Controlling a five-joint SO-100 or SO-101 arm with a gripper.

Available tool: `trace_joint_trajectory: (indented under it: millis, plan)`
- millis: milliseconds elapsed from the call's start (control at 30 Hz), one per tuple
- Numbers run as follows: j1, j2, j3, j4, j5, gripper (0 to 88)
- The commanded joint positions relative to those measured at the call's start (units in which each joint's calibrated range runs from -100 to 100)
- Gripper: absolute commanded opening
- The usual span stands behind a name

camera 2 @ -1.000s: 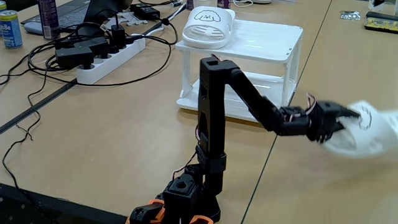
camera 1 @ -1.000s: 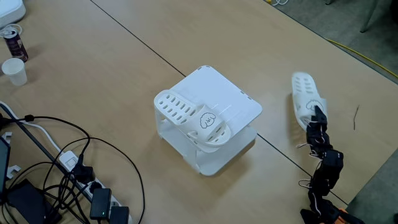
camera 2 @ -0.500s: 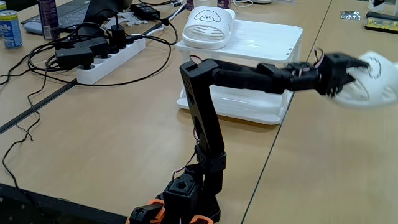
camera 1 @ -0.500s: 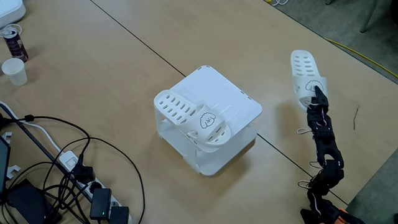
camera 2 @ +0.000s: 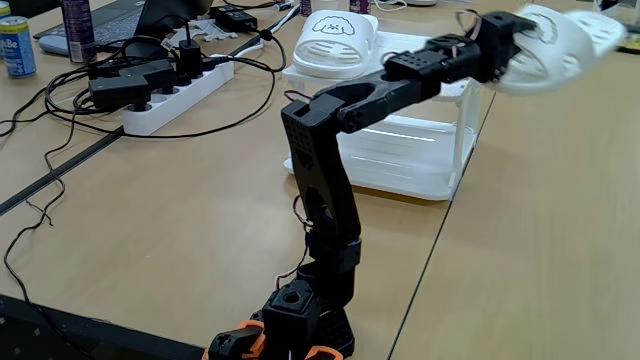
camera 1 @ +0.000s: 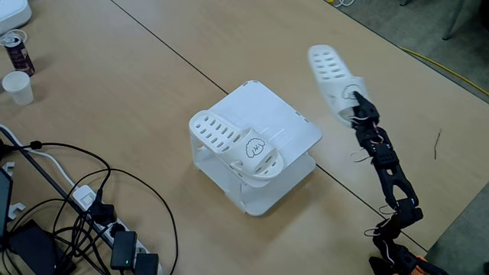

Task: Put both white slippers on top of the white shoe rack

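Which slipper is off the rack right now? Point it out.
The slipper in the hand, the white slipper raised in the air beside the shoe rack. The other slipper lies on the rack's top.

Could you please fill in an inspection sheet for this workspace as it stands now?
Surface: light wooden table with a dark seam running across it.
Job's things: one white slipper lies on the white shoe rack; the second white slipper is held in the air beside the rack.
Clutter: paper cup, drink can, blue can.
Grippers: claw shut on the second slipper, arm stretched out.
Cables: black tangle and a white power strip with plugs.
Surroundings: grey floor with a yellow cable past the table edge.
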Motion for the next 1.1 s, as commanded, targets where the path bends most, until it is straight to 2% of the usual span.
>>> trace_joint_trajectory:
  millis: [0,400,1067]
  plan:
    - [-4.63,-5.4,-6.65,0.11,0.42,0.8]
    - [-14.34,0.23,-11.61,0.45,0.42,0.8]
    - [-21.41,1.49,-8.45,0.45,0.42,0.8]
